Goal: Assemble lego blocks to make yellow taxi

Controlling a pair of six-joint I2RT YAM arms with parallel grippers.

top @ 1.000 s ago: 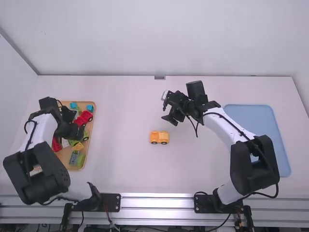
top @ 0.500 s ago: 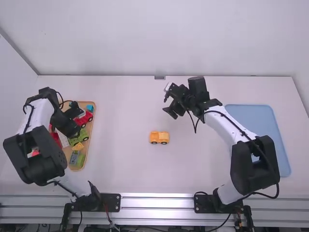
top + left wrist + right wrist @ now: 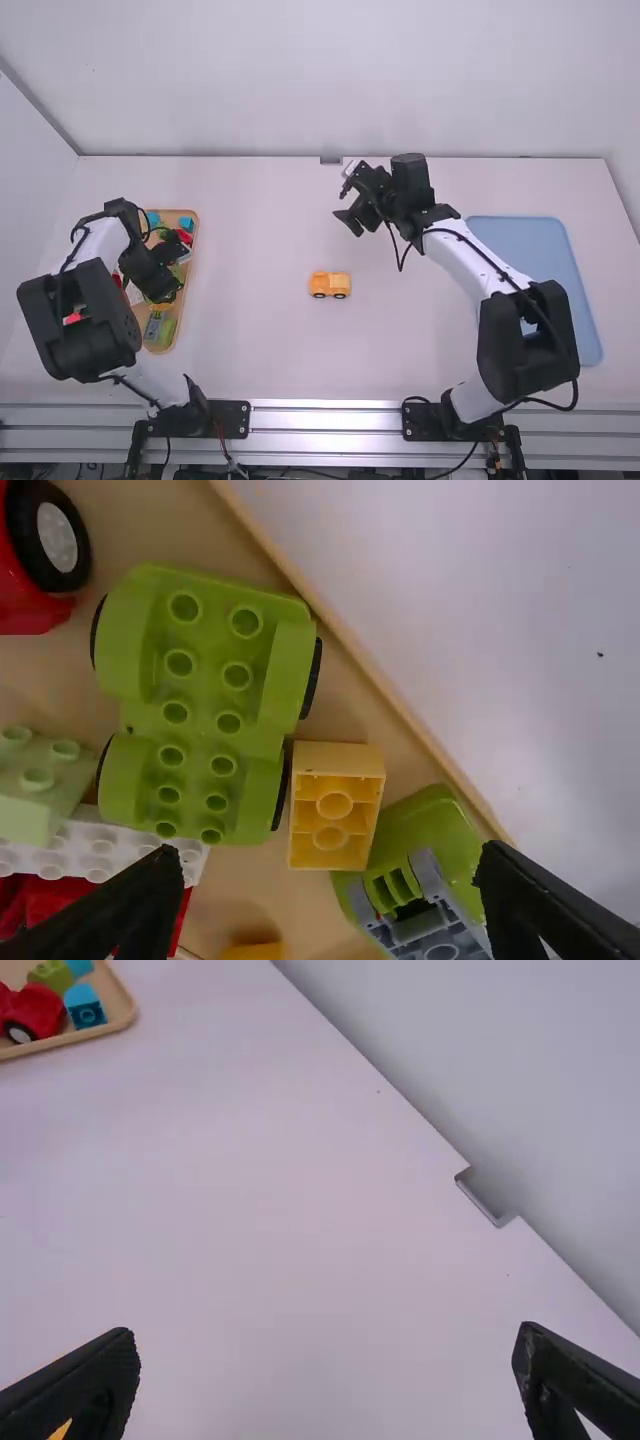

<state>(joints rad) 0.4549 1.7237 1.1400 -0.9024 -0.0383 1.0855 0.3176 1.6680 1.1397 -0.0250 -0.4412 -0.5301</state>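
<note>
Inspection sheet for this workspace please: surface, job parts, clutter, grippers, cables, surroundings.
Surface: white table, no spill seen.
Job's things: yellow-orange vehicle mid-table, on its wheels; yellow block, underside up, in wooden tray.
Clutter: green wheeled base and red vehicle in that tray; blue tray at right.
Grippers: left open above wooden tray; right open over table.
Cables: black, along both arms.
Surroundings: white walls; metal rails at near edge.

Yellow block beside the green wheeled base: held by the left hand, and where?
Not held. The left hand is open above the tray, and the yellow block touches neither finger. The right hand is open and empty too.
</note>
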